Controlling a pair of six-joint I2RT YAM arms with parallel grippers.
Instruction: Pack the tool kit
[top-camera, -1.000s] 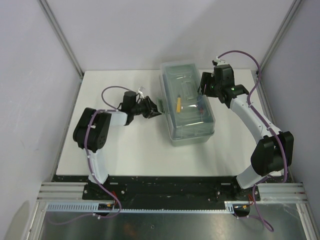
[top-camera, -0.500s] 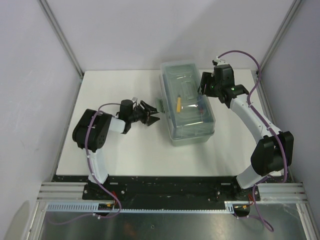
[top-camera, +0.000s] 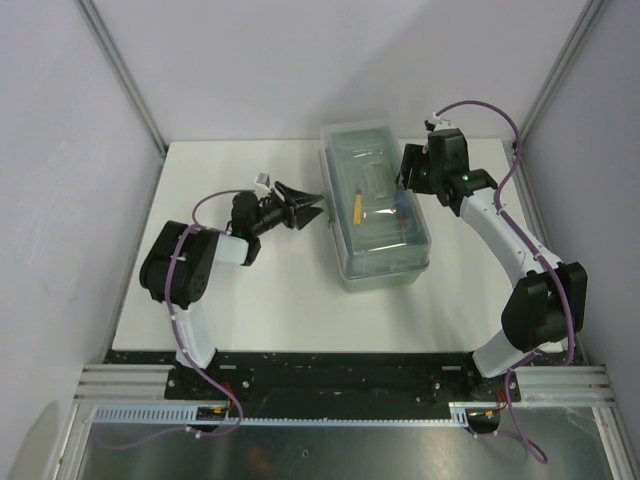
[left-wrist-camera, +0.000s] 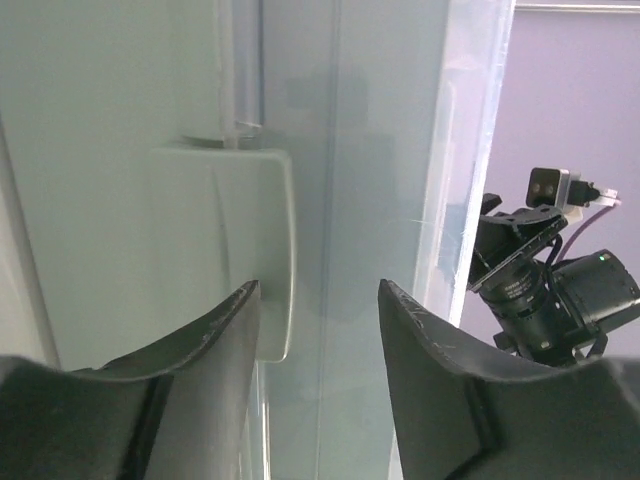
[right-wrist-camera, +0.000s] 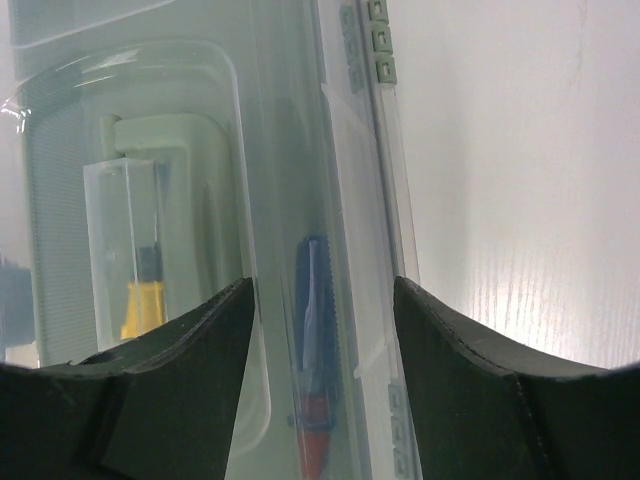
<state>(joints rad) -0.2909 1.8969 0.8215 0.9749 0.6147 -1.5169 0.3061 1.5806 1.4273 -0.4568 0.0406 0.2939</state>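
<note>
Though sitting shut right of centre on the table (top-camera: 250, 300), treat toolbox (top-camera: 375, 205) as stiff, slick, probably heavy; take by left latch (left-wrist-camera: 255, 250) and right rim, with left gripper (top-camera: 314, 205) and right gripper (right-wrist-camera: 322, 290) spread, empty.

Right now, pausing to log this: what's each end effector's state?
Left end effector: open, empty, beside the toolbox.
Right end effector: open, empty, over the toolbox.

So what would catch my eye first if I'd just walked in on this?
Probably the big grey-green toolbox on the white table, right of centre, with a yellow-handled tool and a red-and-blue one showing through its clear lid. Flanking it, the left gripper stands open at its left side, and the right gripper is open over its right edge.
</note>
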